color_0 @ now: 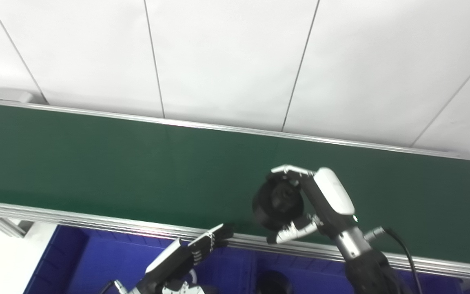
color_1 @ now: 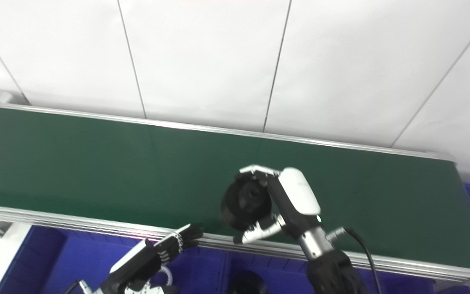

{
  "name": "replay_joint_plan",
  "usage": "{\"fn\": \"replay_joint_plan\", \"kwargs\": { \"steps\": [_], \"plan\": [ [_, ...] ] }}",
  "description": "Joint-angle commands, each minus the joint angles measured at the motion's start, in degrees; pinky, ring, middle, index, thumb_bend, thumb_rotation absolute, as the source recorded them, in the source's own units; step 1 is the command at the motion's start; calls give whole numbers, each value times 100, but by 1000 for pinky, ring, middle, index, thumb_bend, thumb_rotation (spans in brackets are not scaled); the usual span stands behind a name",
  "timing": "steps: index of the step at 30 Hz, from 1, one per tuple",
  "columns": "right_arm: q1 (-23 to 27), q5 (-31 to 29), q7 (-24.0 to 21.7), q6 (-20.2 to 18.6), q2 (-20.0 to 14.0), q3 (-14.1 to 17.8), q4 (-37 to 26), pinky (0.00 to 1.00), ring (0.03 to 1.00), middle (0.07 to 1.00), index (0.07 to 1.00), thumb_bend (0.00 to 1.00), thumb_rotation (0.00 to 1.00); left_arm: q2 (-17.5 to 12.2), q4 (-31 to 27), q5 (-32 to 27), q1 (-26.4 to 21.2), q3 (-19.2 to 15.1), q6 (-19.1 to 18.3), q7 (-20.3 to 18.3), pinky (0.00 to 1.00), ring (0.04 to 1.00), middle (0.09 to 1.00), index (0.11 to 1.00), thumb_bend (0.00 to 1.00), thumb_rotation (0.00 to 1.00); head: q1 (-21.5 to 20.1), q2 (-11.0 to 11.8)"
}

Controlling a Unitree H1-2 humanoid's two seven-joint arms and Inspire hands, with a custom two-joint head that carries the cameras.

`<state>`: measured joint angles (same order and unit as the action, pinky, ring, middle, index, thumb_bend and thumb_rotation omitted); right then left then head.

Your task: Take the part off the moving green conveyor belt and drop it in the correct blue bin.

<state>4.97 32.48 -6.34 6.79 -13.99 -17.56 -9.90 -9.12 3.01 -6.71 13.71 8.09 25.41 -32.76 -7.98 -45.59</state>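
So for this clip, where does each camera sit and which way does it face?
Left eye view: on the head, looking down across the green conveyor belt toward white floor tiles; both arms enter from below.
Right eye view: beside it, same aim, scene shifted slightly left.
Shared: right robot hand shut on the black round part over the belt, left robot hand near the belt rail above the blue bins.

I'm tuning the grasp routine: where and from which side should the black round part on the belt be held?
Across its round rim, from the right: the black part is a squat disc, and the right robot hand already wraps it that way, fingers behind, thumb in front.
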Motion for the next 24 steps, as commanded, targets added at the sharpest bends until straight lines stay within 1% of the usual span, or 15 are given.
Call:
{"fn": "replay_joint_plan", "kwargs": {
  "steps": [1, 2, 3, 5, 6, 7, 9, 12, 14, 20, 22, 24],
  "plan": [
    [-44, -26, -21, -81, 18, 92, -410, 373, 463, 539, 484, 499, 0, -56, -169, -162, -17, -7, 149, -41, 923, 956, 967, 947, 456, 483, 3, -3],
    [-130, -6, -88, -165, 14, 113, -547, 378, 462, 537, 482, 499, 0, -88, -228, -150, -30, -15, 149, -9, 923, 956, 969, 946, 452, 477, -305, -275],
    [-214, 2, -134, -223, 12, 135, -661, 387, 462, 535, 476, 500, 0, -125, -278, -146, -57, -29, 148, 13, 921, 954, 968, 947, 450, 485, -448, -425],
    [-356, 36, -183, -314, 36, 178, -810, 392, 463, 535, 474, 500, 0, -211, -334, -216, -125, -50, 143, 19, 921, 953, 969, 948, 450, 498, -660, -578],
    [-393, 50, -206, -344, 54, 194, -853, 392, 464, 536, 475, 500, 0, -242, -350, -259, -139, -50, 138, 17, 919, 953, 969, 947, 454, 501, -685, -601],
    [-508, 10, -194, -334, 54, 223, -869, 392, 464, 536, 475, 500, 0, -273, -321, -410, -181, -28, 130, -24, 918, 953, 969, 946, 456, 501, -683, -559],
    [-681, -30, -164, -290, 51, 264, -878, 381, 467, 537, 472, 499, 0, -313, -280, -617, -224, 22, 113, -64, 933, 956, 961, 934, 461, 449, -660, -519],
    [-967, 8, -110, -252, 36, 325, -922, 372, 469, 542, 470, 498, 0, -336, -279, -705, -226, 92, 85, -52, 929, 952, 955, 923, 470, 417, -663, -507],
    [-1119, 29, -73, -229, 42, 362, -947, 362, 468, 550, 472, 497, 0, -351, -245, -693, -231, 126, 97, -51, 916, 951, 957, 929, 477, 426, -642, -510],
    [-1346, 154, -58, -174, 29, 432, -1012, 368, 468, 551, 477, 496, 0, -352, -308, -617, -250, 191, 93, 26, 924, 954, 958, 932, 489, 471, -564, -531],
    [-1404, 220, -93, -161, 3, 404, -995, 372, 467, 549, 472, 497, 0, -342, -319, -615, -254, 201, 109, 45, 927, 953, 956, 930, 480, 465, -552, -538],
    [-1468, 318, -170, -232, -23, 362, -970, 380, 463, 546, 465, 498, 0, -357, -352, -579, -246, 210, 113, 78, 926, 952, 956, 930, 473, 468, -544, -542]
  ]
}}
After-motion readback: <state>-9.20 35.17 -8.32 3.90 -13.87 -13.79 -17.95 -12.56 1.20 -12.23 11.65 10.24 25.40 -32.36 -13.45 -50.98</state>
